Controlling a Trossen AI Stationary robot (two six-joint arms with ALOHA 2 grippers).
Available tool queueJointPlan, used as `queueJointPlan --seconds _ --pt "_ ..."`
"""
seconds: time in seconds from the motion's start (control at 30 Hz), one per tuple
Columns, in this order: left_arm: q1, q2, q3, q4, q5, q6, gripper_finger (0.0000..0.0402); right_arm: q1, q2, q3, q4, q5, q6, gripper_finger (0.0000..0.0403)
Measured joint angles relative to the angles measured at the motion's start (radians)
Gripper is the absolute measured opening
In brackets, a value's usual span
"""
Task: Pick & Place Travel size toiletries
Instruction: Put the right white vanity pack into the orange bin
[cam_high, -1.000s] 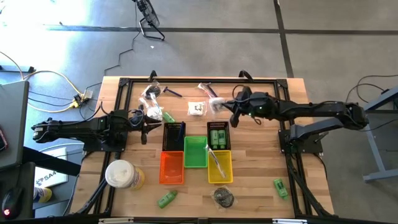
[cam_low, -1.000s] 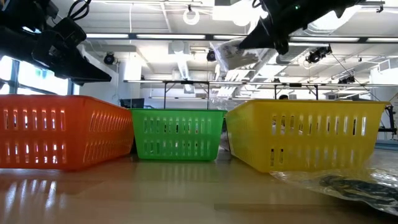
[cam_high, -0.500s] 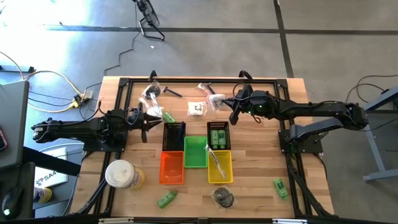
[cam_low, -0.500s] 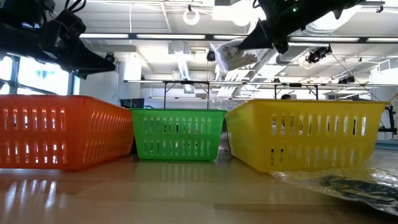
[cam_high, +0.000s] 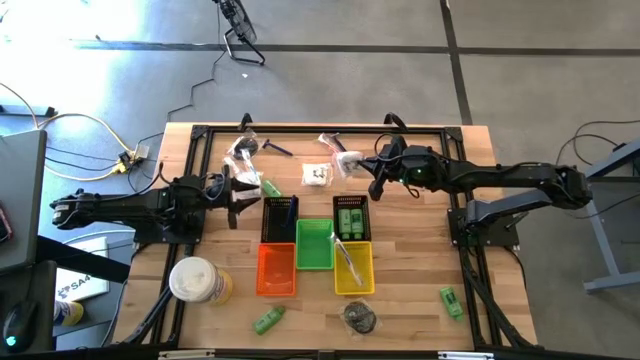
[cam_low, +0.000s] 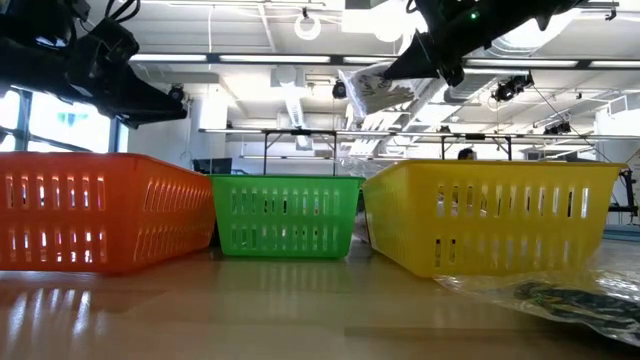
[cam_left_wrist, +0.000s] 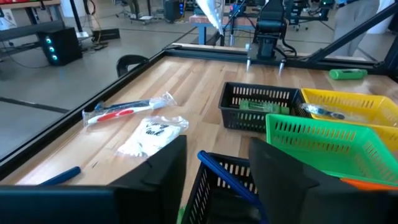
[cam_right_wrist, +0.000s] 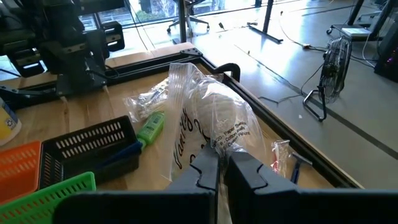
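My right gripper (cam_high: 366, 170) is over the far middle of the table, shut on a clear-wrapped white piece (cam_high: 348, 163), seen up close in the right wrist view (cam_right_wrist: 214, 112). My left gripper (cam_high: 243, 195) hovers open left of the black basket (cam_high: 280, 218), which holds a blue stick (cam_left_wrist: 227, 177). A green tube (cam_high: 270, 187) lies on the table beside it. More wrapped pieces (cam_high: 243, 152), a white piece (cam_high: 317, 175) and a wrapped razor (cam_left_wrist: 127, 111) lie on the far part of the table. My right gripper pinches the clear wrapper between its two fingers (cam_right_wrist: 244, 169), at the wrapper's edge (cam_right_wrist: 205, 146) beside the white piece. It comes from the table's right, slanting down. The piece is lifted clear, high above the baskets (cam_low: 378, 88), sticking out past the fingertips.
Orange (cam_high: 277, 270), green (cam_high: 314, 245) and yellow (cam_high: 353, 268) baskets sit mid-table, with a second black basket holding green tubes (cam_high: 350, 217). A round white-and-yellow container (cam_high: 197, 280) stands near left. Green tubes (cam_high: 268, 320), (cam_high: 450, 300) and a dark bagged item (cam_high: 360, 317) lie near the front edge.
My left gripper has risen a little and edged toward the black basket, opening wider. My right gripper keeps its hold; the wrapped piece has barely moved.
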Motion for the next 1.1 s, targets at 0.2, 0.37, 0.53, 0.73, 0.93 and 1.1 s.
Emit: queueJointPlan --seconds 0.2,0.37,0.53,0.73,0.93,1.1 --pt "0.0 0.0 0.0 0.005 0.002 0.0 0.0215 0.0 0.0 0.0 0.002 0.0 0.0 0.0003" --pt "0.0 0.0 0.0 0.005 0.066 -0.001 0.0227 0.0 0.0 0.0 0.008 0.0 0.0 0.0003" --pt "0.0 0.001 0.0 0.058 0.087 -0.022 0.0228 0.012 0.02 0.0 0.075 -0.002 0.004 0.0003" --pt "0.0 0.054 0.0 0.213 0.087 -0.038 0.0228 0.03 0.101 -0.001 0.202 -0.029 -0.04 0.0003" --pt "0.0 0.16 0.0 0.315 0.066 -0.121 0.0228 0.032 0.187 -0.001 0.333 -0.074 -0.053 0.0003" --pt "0.0 0.278 0.0 0.439 0.06 -0.129 0.0228 0.035 0.251 -0.001 0.458 -0.143 -0.074 0.0003"
